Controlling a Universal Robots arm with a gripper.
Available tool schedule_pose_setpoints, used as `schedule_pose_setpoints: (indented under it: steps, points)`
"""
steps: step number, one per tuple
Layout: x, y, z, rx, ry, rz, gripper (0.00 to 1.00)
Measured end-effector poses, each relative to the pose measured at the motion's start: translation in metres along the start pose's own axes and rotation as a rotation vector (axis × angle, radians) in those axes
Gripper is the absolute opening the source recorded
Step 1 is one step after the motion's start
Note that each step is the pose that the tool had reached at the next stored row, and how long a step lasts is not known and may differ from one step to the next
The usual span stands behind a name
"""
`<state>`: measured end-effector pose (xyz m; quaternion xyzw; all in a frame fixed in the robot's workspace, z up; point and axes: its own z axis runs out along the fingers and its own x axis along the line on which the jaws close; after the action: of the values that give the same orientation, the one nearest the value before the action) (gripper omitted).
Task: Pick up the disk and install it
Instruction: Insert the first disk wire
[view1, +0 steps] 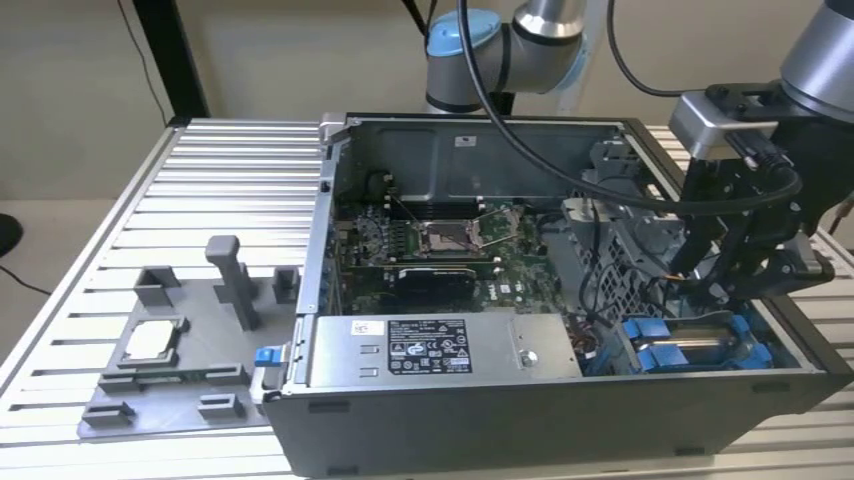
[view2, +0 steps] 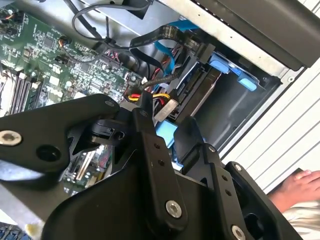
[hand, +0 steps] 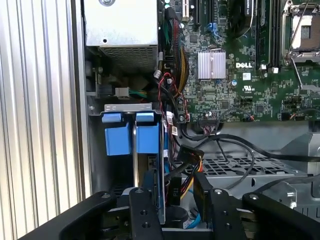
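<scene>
**Disk at drive bay, jaws spread**

Inspected open PC case (view1: 534, 412) on slatted counter (view1: 227, 170). Found arm (view1: 814, 60) angled down into case corner at exterior view's right, w/ gripper (hand: 172, 186) low over drive bay (hand: 127, 106).

Noted jaws spread: clear gap betw. fingers (hand: 144, 210) in both wrist views.

Located disk (hand: 148, 139) standing on edge in bay. Blue bracket end toward grey box (view1: 434, 350) w/ black label. Thin edge running back into gap betw. jaws, close against one finger. Could not confirm pad contact. Other finger apart from disk, w/ cables (hand: 187, 182) in betw. Could not tell whether fully seated.

Logged second blue bracket (hand: 118, 136) just beside disk, same bay, parallel.

Noted motherboard (view1: 441, 262) on case floor betw. grey box and far wall, near bay but not touched by gripper.

Seen in second wrist view: person's hand (view2: 300, 186) over counter outside case, apart from gripper.

Recorded grey fixture tray (view1: 207, 345) on counter at exterior view's left of case, w/ small square CPU chip (view1: 150, 340) in one recess, well apart from gripper.
</scene>
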<state>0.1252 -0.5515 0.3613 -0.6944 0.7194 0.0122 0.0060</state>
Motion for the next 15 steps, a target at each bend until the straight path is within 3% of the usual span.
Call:
schedule_pose_setpoints:
  steps: [11, 12, 15]
  points:
    - [0.0000, 0.0000, 0.0002, 0.0000, -0.0002, 0.000, 1.00]
    - [0.0000, 0.0000, 0.0002, -0.0001, -0.0002, 0.000, 0.00]
    - [-0.0001, 0.0000, 0.0002, -0.0001, -0.0002, 0.000, 0.00]
